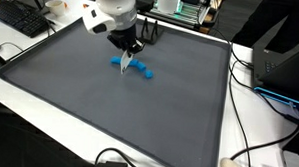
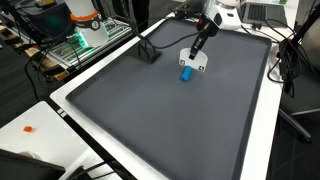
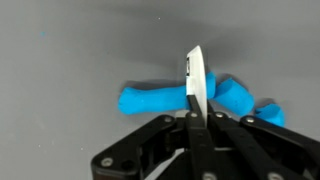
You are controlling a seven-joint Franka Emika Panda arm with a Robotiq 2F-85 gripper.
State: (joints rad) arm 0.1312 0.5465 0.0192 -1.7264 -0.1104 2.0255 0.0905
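Note:
My gripper (image 3: 198, 116) is shut on a thin white flat blade (image 3: 197, 74) that points down at a blue lump of putty-like material (image 3: 152, 100). In the wrist view the blade stands across the lump, and more blue (image 3: 236, 95) lies on its other side. In both exterior views the gripper (image 1: 127, 49) (image 2: 198, 44) hangs over the dark grey mat (image 1: 79, 101) (image 2: 150, 120) with the white blade (image 1: 125, 65) (image 2: 194, 62) reaching the blue lump (image 1: 138, 69) (image 2: 186, 75). Whether the blade's edge touches the lump I cannot tell.
The mat has a dark border (image 1: 29, 94). A keyboard (image 1: 22, 19) lies beyond a far corner. Cables (image 1: 251, 107) trail along one side. A black stand (image 2: 148, 52) sits on the mat near the lump. A rack with green lights (image 2: 82, 38) stands off the table.

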